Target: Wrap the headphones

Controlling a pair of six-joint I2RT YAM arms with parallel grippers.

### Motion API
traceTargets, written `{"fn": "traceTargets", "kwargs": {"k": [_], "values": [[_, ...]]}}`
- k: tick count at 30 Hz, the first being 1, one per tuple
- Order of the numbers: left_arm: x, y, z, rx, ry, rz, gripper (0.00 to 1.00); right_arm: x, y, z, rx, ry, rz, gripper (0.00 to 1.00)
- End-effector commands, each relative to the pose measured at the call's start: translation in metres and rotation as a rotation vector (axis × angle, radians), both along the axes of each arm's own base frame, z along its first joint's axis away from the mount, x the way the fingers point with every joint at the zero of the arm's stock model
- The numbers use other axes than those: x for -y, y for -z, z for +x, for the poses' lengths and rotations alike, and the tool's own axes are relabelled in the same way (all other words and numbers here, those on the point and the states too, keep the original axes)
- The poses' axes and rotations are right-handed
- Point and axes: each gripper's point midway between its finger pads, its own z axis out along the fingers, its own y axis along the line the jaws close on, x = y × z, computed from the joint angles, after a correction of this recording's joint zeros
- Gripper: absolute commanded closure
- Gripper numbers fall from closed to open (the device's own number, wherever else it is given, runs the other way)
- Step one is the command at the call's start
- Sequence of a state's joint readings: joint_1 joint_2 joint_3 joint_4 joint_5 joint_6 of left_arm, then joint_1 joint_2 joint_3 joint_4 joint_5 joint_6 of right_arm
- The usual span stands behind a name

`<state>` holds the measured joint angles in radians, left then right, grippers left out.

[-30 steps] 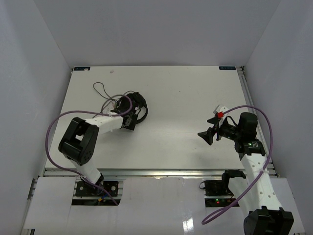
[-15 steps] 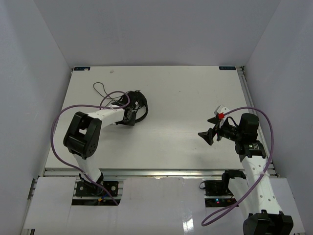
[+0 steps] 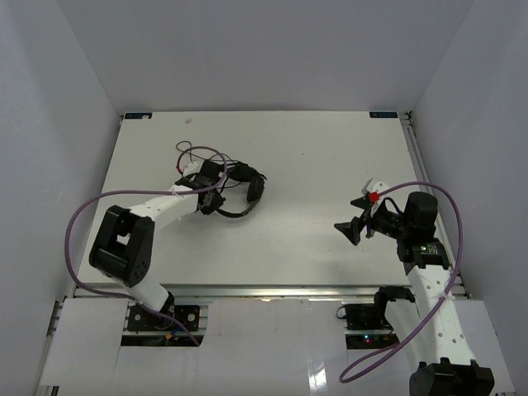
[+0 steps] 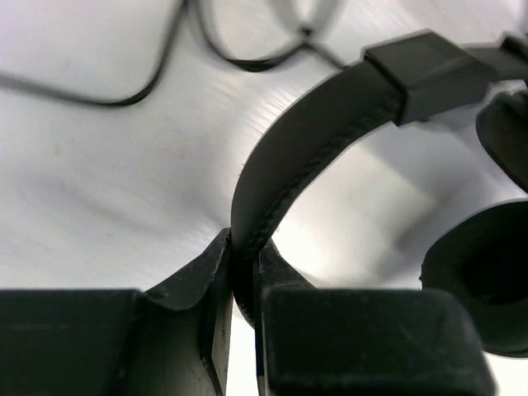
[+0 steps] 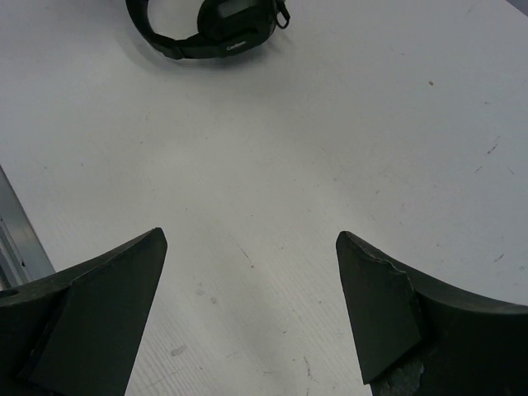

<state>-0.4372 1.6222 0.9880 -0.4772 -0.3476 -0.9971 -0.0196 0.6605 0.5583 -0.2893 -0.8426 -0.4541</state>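
**Left arm takes the headband and turns the set**

The left jaws have just closed and are now pinching the thin headband (image 4: 330, 124) of the headphones (image 3: 238, 191); in the left wrist view the band stands edge-on between the two black pads, squeezed with no gap. A second ago those jaws were partly apart, poised over the set. With the grip made, the left arm (image 3: 161, 208) has turned the headphones a short way round over the worktop (image 3: 330, 157). The loose loop of thin black cable (image 3: 188, 151) has trailed along behind and now lies bunched just beyond the band rather than spread out to the left.

That likely means the set is anchored for winding, though the cable itself is not yet wrapped (it lies slack on the worktop, apart from the earcups). The headphones sit in the left-centre of the worktop, well away from the right arm (image 3: 429, 272).

The right jaws stand spread wide and empty, raised over bare worktop on the right side and facing the headphones, unchanged over the last second.

There is a short line of pale lettering on the outer face of one earcup (image 5: 235, 25) in the right wrist view; it is too small to read. No other writing shows.
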Motion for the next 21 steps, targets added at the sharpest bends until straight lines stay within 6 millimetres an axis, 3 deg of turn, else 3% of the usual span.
{"fn": "traceTargets", "kwargs": {"k": [1,5,8,11,14,17,21], "values": [[0.035,-0.089,0.015,0.296,0.631,0.111,1.00,-0.006,-0.002,-0.005,0.014,-0.058,0.007,0.10],[0.046,-0.123,0.001,0.381,0.915,0.214,1.00,-0.013,-0.032,0.002,0.013,-0.093,0.035,0.10],[0.060,-0.143,-0.012,0.449,1.068,0.280,1.00,-0.033,-0.048,0.010,-0.041,-0.152,0.008,0.10],[0.056,-0.151,-0.013,0.456,1.067,0.361,1.00,-0.055,-0.075,0.019,-0.001,-0.167,-0.045,0.10],[0.060,-0.158,-0.019,0.489,1.104,0.352,1.00,-0.072,-0.099,0.018,0.198,-0.269,-0.074,0.10],[0.070,-0.174,-0.029,0.542,1.131,0.272,1.00,-0.084,-0.093,0.005,0.369,-0.481,-0.136,0.09],[0.081,-0.186,-0.040,0.564,1.142,0.179,1.00,-0.093,-0.077,0.011,0.426,-0.588,-0.155,0.06]]}}
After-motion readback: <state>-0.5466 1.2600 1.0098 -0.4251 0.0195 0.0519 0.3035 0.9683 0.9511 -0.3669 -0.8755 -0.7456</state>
